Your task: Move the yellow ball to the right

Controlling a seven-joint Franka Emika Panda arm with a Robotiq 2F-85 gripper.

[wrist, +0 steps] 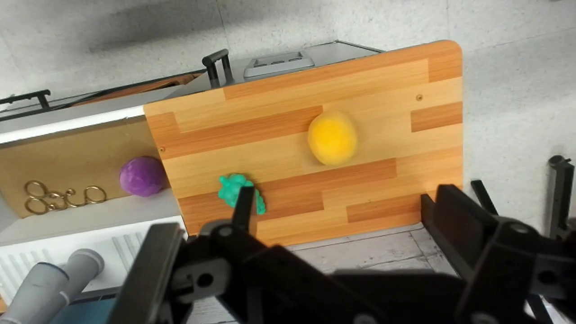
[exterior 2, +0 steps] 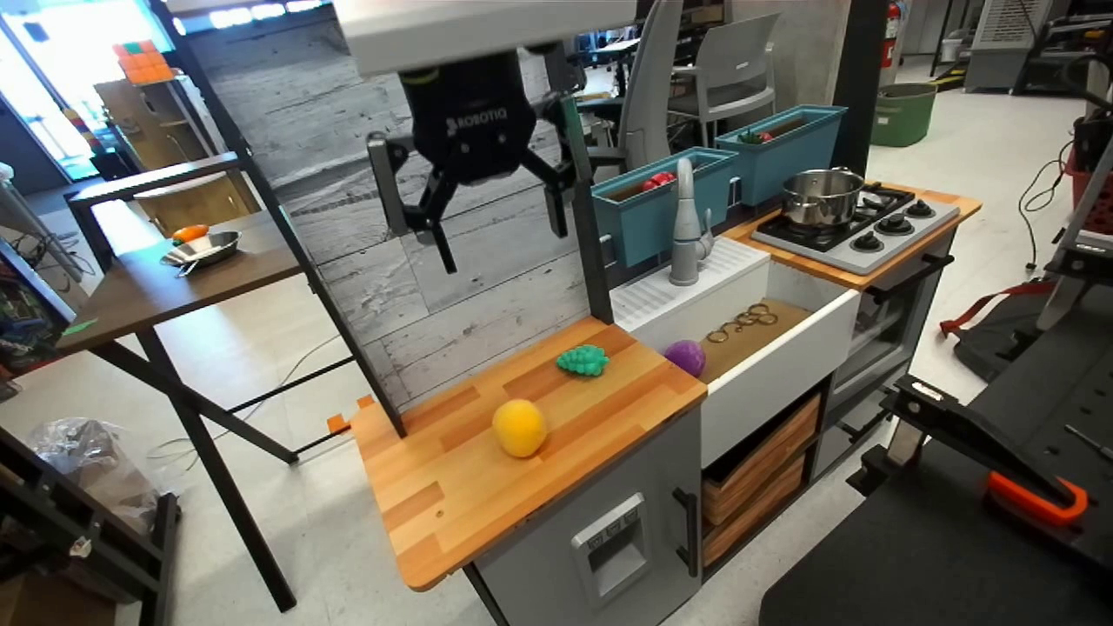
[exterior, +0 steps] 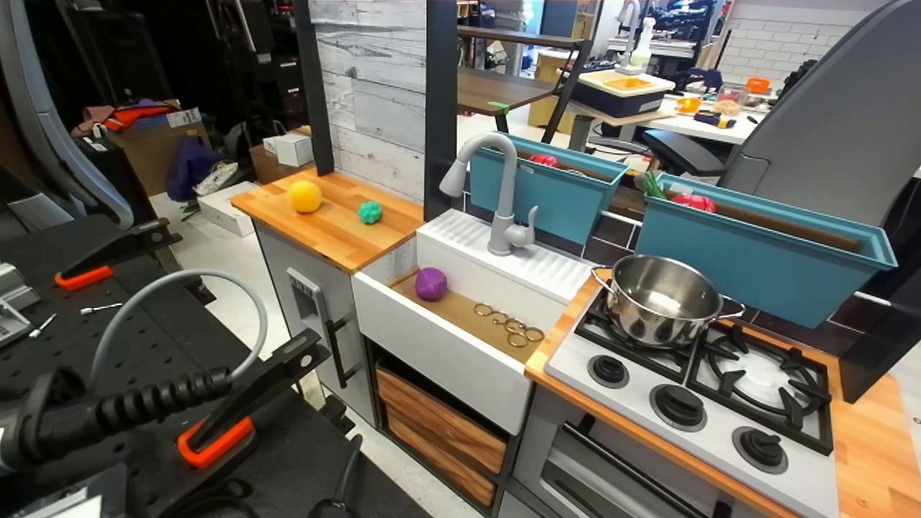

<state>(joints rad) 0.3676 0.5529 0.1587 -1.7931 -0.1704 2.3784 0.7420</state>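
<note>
The yellow ball (exterior: 305, 196) rests on the wooden countertop (exterior: 338, 241). It also shows in an exterior view (exterior 2: 520, 428) and in the wrist view (wrist: 332, 137), where it lies above the space between the fingers. My gripper (exterior 2: 504, 245) hangs high above the countertop, in front of the grey wood panel, with its fingers wide apart. In the wrist view the open gripper (wrist: 347, 193) has nothing between its fingers. One finger partly covers the green bumpy object there.
A green bumpy object (exterior 2: 583, 360) lies on the countertop near the ball. Beside the countertop is a white sink (exterior: 446, 338) holding a purple ball (exterior: 431, 284) and metal rings (exterior: 514, 327). A grey faucet (exterior: 504, 194) stands behind it. A pot (exterior: 658, 298) sits on the stove.
</note>
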